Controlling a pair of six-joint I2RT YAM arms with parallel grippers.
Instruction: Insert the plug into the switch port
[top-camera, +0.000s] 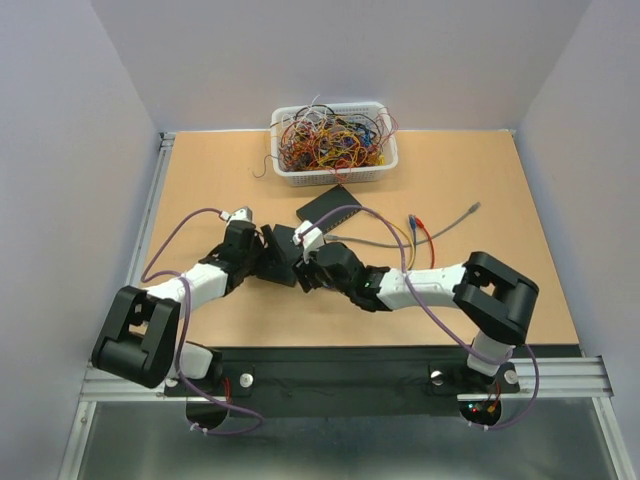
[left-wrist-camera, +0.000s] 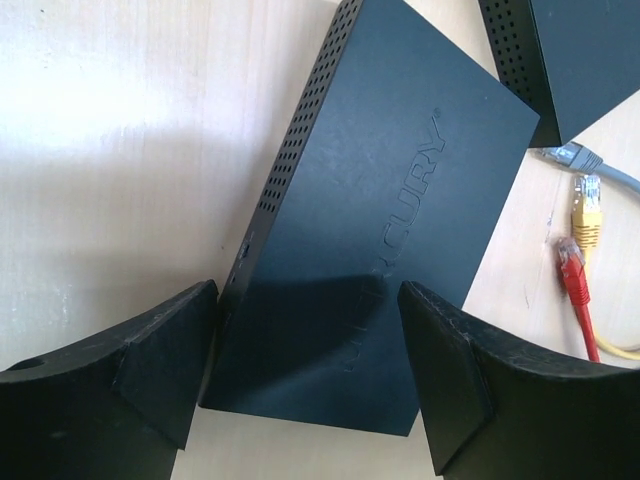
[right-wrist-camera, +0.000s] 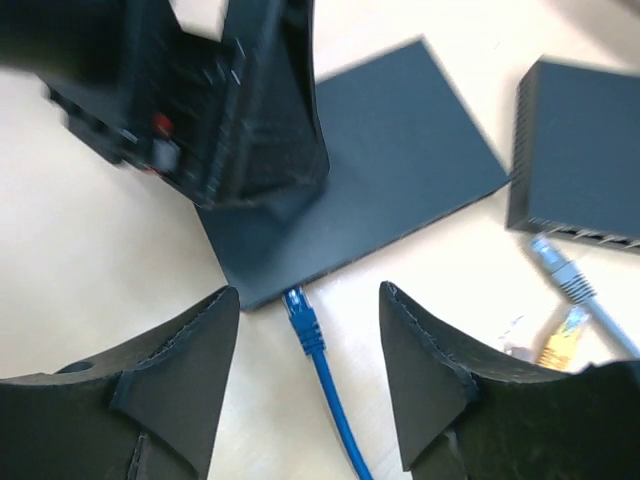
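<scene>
A flat matte-black switch lies on the table between my two grippers, and it also shows in the top view and the right wrist view. A blue plug on a blue cable meets the switch's near long edge; its tip looks pushed in, but I cannot tell if it is seated. My right gripper is open, with the blue cable lying between its fingers. My left gripper is open and straddles the switch's end nearest the blue plug. The ports on that switch are hidden.
A second black switch lies behind, its ports facing me. Loose grey, yellow and red plugs lie beside it. A white basket of tangled wires stands at the back.
</scene>
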